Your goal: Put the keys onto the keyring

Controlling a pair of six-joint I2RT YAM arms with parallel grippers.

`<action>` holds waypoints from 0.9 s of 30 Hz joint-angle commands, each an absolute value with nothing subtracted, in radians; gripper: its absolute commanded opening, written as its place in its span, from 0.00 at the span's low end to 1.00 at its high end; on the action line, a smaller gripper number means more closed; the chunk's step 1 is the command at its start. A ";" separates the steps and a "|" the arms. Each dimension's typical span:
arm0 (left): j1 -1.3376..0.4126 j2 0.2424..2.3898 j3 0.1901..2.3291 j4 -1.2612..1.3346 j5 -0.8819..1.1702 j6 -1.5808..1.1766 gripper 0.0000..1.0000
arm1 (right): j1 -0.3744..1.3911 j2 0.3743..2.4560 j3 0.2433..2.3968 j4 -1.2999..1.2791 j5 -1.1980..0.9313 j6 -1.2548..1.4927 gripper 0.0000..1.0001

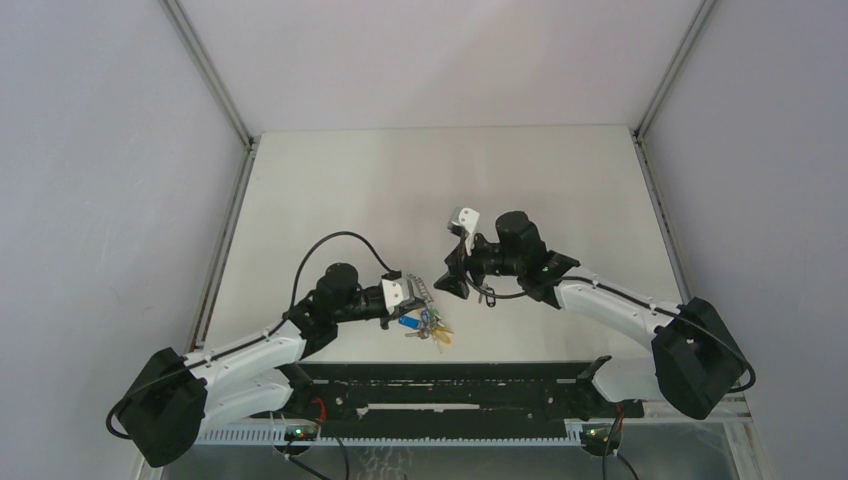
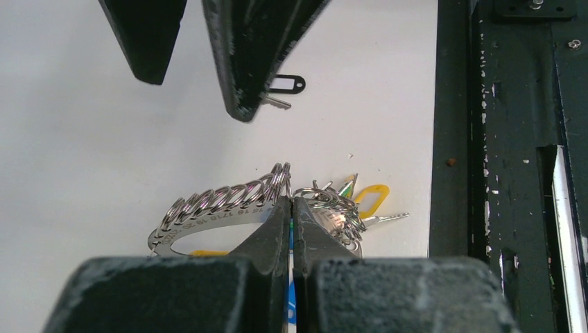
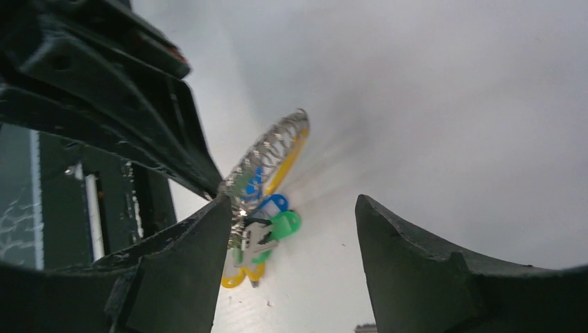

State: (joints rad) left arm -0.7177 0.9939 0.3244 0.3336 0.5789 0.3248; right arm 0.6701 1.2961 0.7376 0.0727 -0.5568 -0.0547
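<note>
My left gripper [image 2: 291, 202] is shut on the keyring [image 2: 208, 208], a silvery numbered plate with a row of small rings. Its bunch of blue, green and yellow tags [image 3: 276, 216] hangs just above the table near the front edge. In the top view the left gripper [image 1: 410, 298] holds the keyring [image 1: 424, 292] with the tags [image 1: 427, 326] below. My right gripper [image 3: 292, 201] is open and empty, pointing at the bunch from close by; it also shows as the right gripper [image 1: 443, 283]. One loose key [image 2: 284, 85] with a black head lies on the table behind the right fingers [image 2: 243, 62], and shows again as the key [image 1: 488, 296].
The black base rail [image 2: 499, 173] runs along the table's near edge, right beside the hanging tags. White table [image 1: 420, 180] stretches toward the back walls. The left gripper's body [image 3: 104, 83] fills the upper left of the right wrist view.
</note>
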 commanded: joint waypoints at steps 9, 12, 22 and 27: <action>-0.718 0.969 0.349 0.376 0.588 0.340 0.00 | 0.753 1.400 0.781 0.137 -0.627 -0.026 0.68; -0.718 0.960 0.341 0.387 0.593 0.339 0.00 | 0.746 1.421 0.784 0.098 -0.568 -0.028 0.68; -0.718 0.954 0.334 0.393 0.577 0.345 0.00 | 0.685 1.330 0.777 0.047 -0.745 -0.003 0.64; -0.721 0.969 0.348 0.367 0.566 0.353 0.00 | 0.678 1.279 0.777 0.093 -0.686 0.057 0.66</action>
State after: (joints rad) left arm -0.7177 0.9688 0.3244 0.3325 0.5751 0.3286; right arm 0.6758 1.3411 0.7418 0.0269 -0.6754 0.0025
